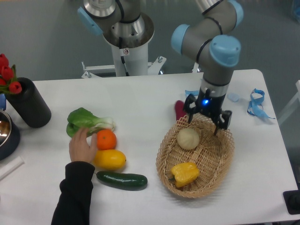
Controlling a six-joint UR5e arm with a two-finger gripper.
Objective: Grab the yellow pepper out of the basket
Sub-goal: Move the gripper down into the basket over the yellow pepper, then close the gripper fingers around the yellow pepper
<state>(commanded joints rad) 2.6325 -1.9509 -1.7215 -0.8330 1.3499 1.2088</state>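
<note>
The hand (207, 118) hangs with its fingers spread and empty over the far rim of the basket (164, 147), just above a pale round ball (188, 138) lying inside. The yellow pepper (185, 174) sits at the basket's near end, beyond that ball from the hand, its long axis running roughly crosswise. The reach must likely come toward the camera, past the ball.

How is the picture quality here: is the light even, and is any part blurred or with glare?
Fixed camera view: the light is soft and even, with only faint shadows under the basket and the gripper; a blue lamp glows on the wrist above the gripper; the yellow pepper shows a mild sheen, no harsh glare; the whole image is a little soft, and the person's hand looks slightly blurred.
</note>
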